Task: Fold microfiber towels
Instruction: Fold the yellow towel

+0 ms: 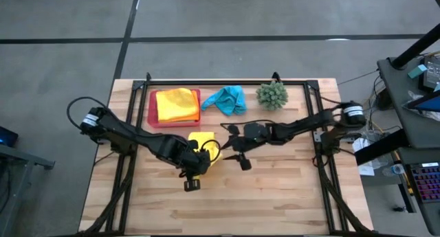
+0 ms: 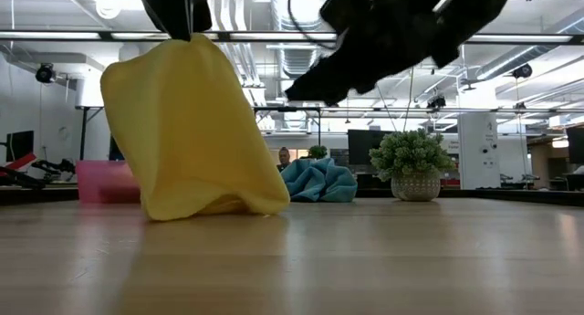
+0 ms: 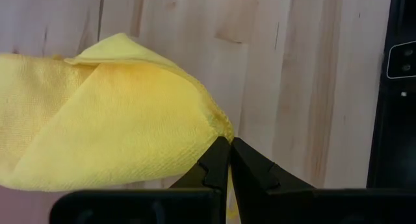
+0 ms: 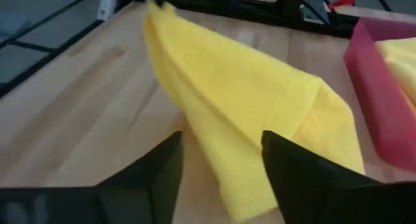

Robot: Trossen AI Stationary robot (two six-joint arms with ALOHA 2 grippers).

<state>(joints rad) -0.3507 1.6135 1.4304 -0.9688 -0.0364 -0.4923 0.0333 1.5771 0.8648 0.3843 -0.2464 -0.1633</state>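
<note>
Pinched between the pressed-together fingers of the left gripper (image 3: 229,160), a corner of a yellow towel (image 3: 110,120) is lifted off the wooden surface (image 1: 275,189), so the cloth hangs in a tent shape with its lower folds resting on the wood. From above, this gripper (image 1: 196,161) sits near the middle of the surface, toward the front edge, and the yellow towel (image 1: 205,146) bunches just beside it.

Just to the right, the right gripper (image 1: 234,151) hovers close to the same towel, fingers partly open and holding nothing. Its wrist view shows the two dark fingers (image 4: 292,175) open on either side of the draped yellow cloth (image 4: 247,120), apparently not touching it.

Toward the back edge lies a flat pink tray (image 1: 151,110) carrying folded cloths, yellow on top (image 1: 175,103) with an orange edge (image 1: 180,119) showing under it. Beside the tray, a turquoise blue towel (image 1: 227,99) lies crumpled on the wood. Further right along the back edge stands a small spiky green plant ball (image 1: 272,94) in a pale pot.

At table height, the raised yellow towel (image 2: 187,132) fills the left of the scene, with the blue towel (image 2: 319,183) and plant (image 2: 411,164) behind.
</note>
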